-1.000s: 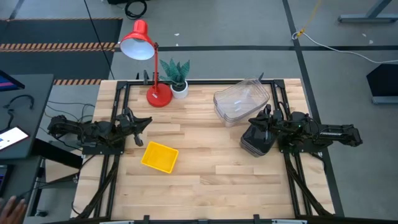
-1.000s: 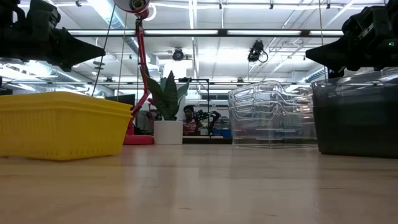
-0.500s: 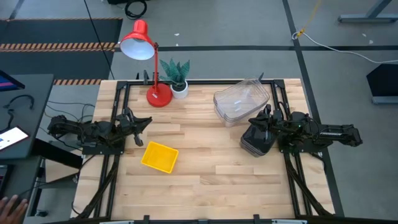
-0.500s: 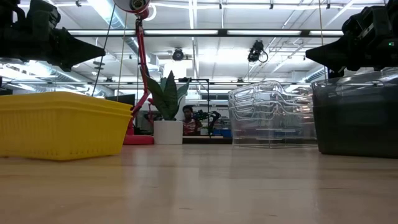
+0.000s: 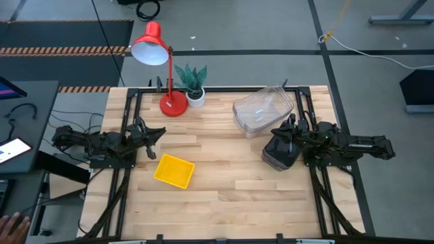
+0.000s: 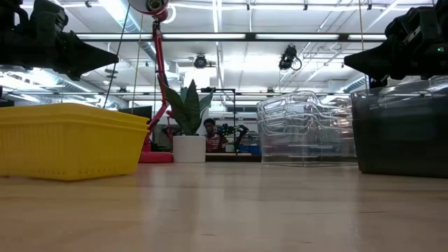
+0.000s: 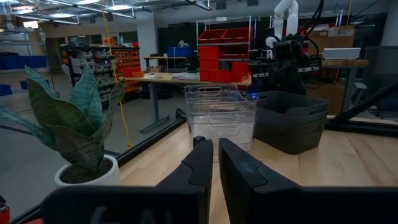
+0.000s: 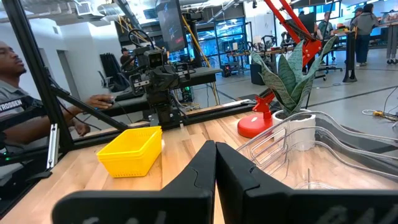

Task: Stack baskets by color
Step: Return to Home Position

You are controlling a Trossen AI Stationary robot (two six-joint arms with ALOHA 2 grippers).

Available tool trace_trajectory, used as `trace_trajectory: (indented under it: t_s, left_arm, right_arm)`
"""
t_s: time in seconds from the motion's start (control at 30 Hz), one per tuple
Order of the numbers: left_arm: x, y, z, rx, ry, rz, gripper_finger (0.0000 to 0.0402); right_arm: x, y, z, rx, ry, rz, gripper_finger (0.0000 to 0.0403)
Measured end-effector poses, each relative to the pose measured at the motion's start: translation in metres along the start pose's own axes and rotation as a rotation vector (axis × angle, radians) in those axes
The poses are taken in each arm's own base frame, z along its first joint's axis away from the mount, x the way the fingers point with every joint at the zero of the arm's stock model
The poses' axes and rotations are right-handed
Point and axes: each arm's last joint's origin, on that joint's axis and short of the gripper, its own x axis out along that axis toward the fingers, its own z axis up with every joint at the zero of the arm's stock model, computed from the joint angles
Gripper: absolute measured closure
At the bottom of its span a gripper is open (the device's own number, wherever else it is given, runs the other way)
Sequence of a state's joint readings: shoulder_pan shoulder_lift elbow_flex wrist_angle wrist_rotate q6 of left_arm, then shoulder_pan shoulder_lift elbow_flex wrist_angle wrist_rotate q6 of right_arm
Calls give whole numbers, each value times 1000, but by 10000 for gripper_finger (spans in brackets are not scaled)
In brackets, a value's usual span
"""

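A stack of yellow baskets (image 5: 173,171) (image 6: 70,140) (image 8: 130,149) rests on the wooden table, left of centre. The clear baskets (image 5: 263,108) (image 7: 221,115) stand stacked at the far right. A stack of dark grey baskets (image 5: 279,150) (image 7: 292,121) sits just in front of them. My left gripper (image 5: 161,131) (image 7: 215,146) hovers level at the table's left, above and beyond the yellow stack. It is shut with only a thin slit between its fingers, which hold nothing. My right gripper (image 5: 274,133) (image 8: 216,146) hovers level above the grey stack, shut and holding nothing.
A red desk lamp (image 5: 166,74) and a small potted plant (image 5: 193,85) stand at the table's far edge, left of the clear stack. Black frame rails (image 5: 129,108) run along both sides. A person (image 8: 18,93) sits beyond the table's left side. Bare wood lies in the middle and near part.
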State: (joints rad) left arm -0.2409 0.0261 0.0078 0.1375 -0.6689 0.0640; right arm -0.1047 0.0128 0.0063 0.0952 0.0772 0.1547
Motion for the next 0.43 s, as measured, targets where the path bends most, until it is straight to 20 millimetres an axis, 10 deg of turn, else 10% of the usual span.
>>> trace_trajectory:
  t_s: [0.43]
  left_arm:
    - [0, 0, 0, 0, 0, 0, 373]
  right_arm:
    - [0, 0, 0, 0, 0, 0, 389]
